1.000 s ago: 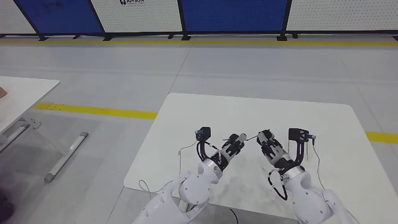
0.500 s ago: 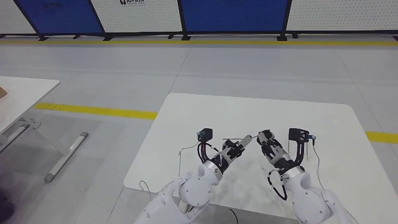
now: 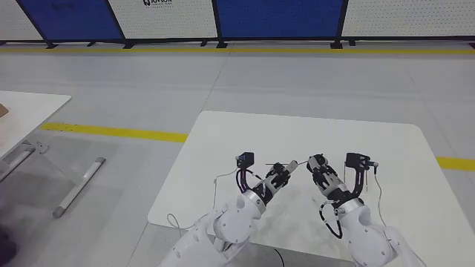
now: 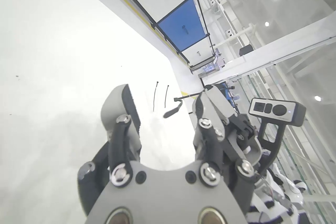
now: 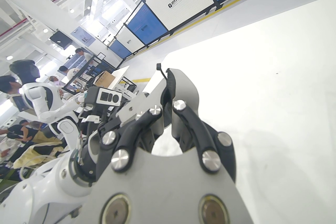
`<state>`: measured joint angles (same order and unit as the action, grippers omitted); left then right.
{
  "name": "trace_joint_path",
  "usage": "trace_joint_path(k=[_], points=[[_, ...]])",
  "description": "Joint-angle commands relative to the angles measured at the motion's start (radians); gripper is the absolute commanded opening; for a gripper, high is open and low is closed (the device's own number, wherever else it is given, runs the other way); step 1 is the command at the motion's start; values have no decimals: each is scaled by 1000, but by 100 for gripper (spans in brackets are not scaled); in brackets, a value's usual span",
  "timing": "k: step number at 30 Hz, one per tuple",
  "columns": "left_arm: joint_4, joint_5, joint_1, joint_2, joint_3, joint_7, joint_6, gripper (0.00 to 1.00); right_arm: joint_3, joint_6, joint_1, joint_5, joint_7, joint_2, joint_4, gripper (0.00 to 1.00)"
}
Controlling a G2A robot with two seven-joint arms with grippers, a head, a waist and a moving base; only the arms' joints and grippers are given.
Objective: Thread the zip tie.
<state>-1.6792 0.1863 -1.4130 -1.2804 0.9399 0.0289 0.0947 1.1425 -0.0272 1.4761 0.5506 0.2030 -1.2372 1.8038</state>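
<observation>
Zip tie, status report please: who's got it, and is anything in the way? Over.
Left gripper open. Right gripper shut on thin black plastic zip tie, head end poking out. Two spare black zip ties lie on white table beyond.

Two zip ties (image 4: 155, 96) beyond parted tool (image 4: 168, 95)

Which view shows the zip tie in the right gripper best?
The right wrist view: the zip tie sticks out of the shut right gripper, close up. The left wrist view gives a thin, distant line; in the top view it is too small to tell.
</observation>
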Motion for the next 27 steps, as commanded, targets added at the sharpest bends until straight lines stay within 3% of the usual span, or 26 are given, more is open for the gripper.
trace_joint_path(k=[1, 27], points=[[0, -2, 1, 0, 2, -3, -5, 0, -2, -2, -1, 6, 4, -1, -2, 0], [-19, 19, -14, -1, 20, -24, -44, 0, -13, 1, -29, -4, 61, -12, -25, 0]])
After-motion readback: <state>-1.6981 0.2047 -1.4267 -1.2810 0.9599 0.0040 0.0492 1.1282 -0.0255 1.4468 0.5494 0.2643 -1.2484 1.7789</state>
